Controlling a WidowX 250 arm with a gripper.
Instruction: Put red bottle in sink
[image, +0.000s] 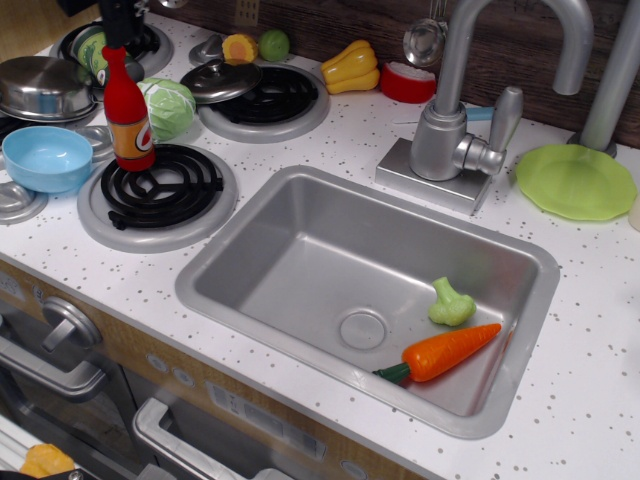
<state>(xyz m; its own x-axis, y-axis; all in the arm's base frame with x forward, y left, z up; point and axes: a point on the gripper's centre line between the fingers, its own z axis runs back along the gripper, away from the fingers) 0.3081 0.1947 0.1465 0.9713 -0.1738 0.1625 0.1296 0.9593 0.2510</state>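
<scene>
Your gripper (122, 22) is a dark shape cut off by the top edge, just above the red bottle's (128, 111) cap; you can't tell whether its jaws are spread. The bottle stands upright on the front-left burner (157, 195), apart from the sink (300, 262).

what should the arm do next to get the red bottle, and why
Probably lower the gripper straight onto the red bottle and close around its neck. The bottle stands upright on the front-left burner, ungrasped, with the gripper just above its cap; the sink lies to its right.
</scene>
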